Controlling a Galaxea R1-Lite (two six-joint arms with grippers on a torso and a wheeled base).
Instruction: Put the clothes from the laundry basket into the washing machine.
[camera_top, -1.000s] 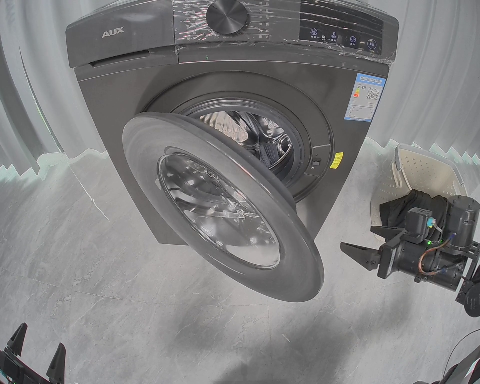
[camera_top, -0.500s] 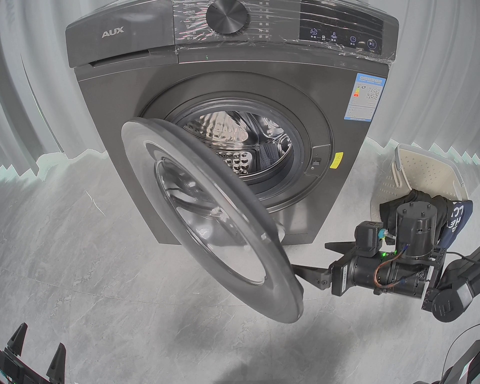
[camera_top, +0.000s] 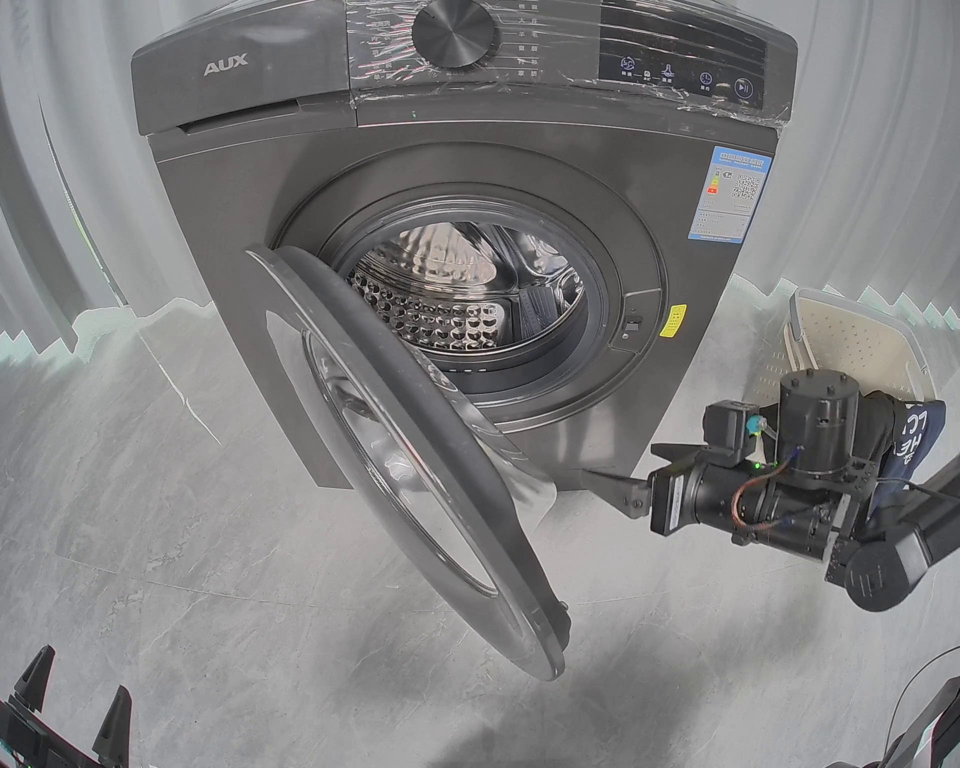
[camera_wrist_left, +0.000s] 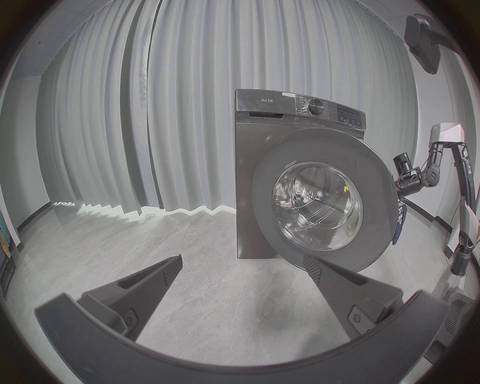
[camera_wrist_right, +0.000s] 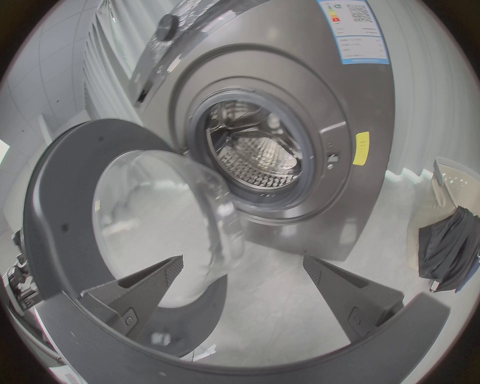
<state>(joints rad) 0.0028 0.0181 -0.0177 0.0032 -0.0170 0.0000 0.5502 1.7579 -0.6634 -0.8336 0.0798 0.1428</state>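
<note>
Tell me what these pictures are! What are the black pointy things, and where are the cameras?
It's a robot with two arms. One picture comes from a camera on its head; the other two come from cameras on its wrists. The black points are each arm's grabbing tool: the left tool and the right tool, both open and holding nothing. In front stands a washing machine with its round door standing open. On the floor beside it, a white laundry basket holds dark clothes.

The washing machine (camera_top: 300, 170) stands ahead, its door (camera_top: 420, 470) hanging open to the left, the laundry basket (camera_top: 860, 335) on the floor at its right, with clothes (camera_wrist_right: 447, 250) seemingly draped over the basket's near rim.
</note>
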